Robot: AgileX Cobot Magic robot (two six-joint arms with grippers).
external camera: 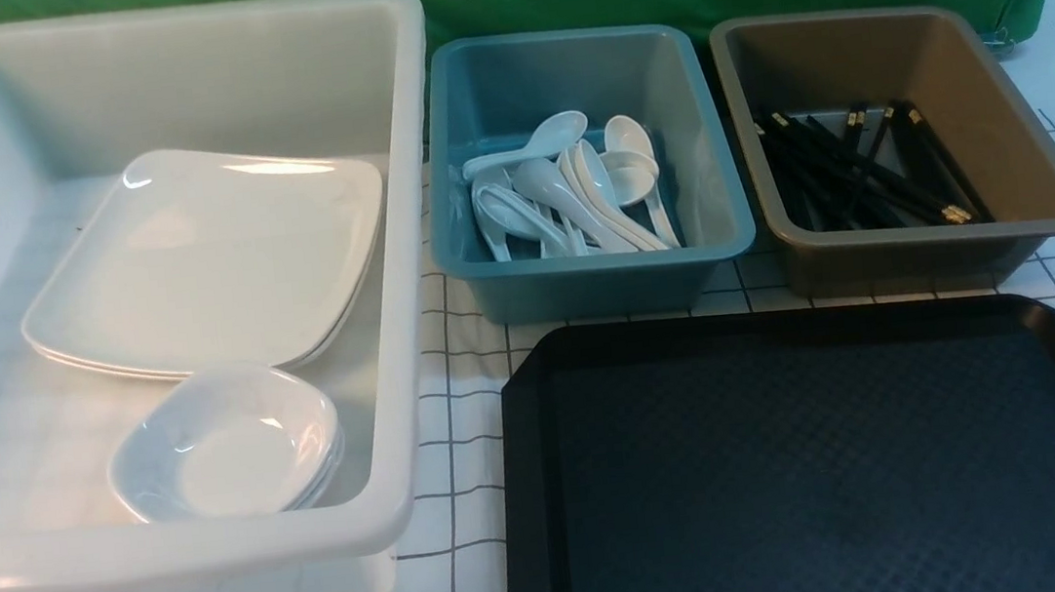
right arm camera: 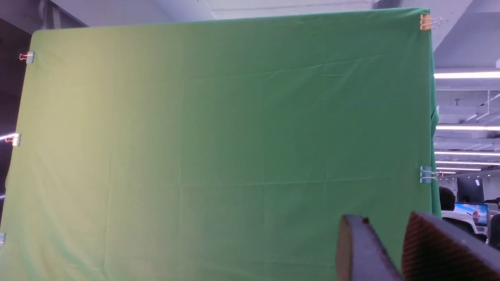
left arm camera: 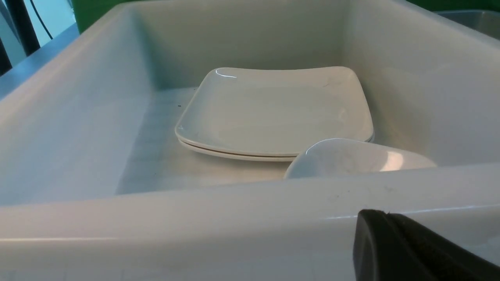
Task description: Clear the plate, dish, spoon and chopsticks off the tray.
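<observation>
The tray [external camera: 829, 460] is lying bare on the checked cloth [external camera: 456, 500] at the near right of the front view, and nothing is resting on its black textured surface. The plate [external camera: 210, 256] is sitting on top of a second plate inside the big white tub [external camera: 418, 278], which is standing just beside the tray on its left. In the same tub, nearer to the robot, the dish [external camera: 229, 445] is stacked on other small dishes, and its rim is overlapping the near edge of the plates. Behind the tray, the blue tub [external camera: 695, 121] is holding a heap of white spoons [external camera: 576, 193], and I cannot tell which one is the spoon of the task. Beside it on the right, the brown tub [external camera: 1009, 118] is holding the black chopsticks [external camera: 867, 172], lying crossed over each other. The left gripper [left arm camera: 394, 242] is showing only as a dark tip in its wrist view, just outside the near wall of the white tub, with the dish right behind that wall and the plate farther in; its jaws are pressed together and are gripping nothing. The right gripper [right arm camera: 384, 249] is pointing at the green curtain [right arm camera: 226, 136], well apart from all the tableware; a narrow gap is showing between its two fingers and nothing is sitting in it.
</observation>
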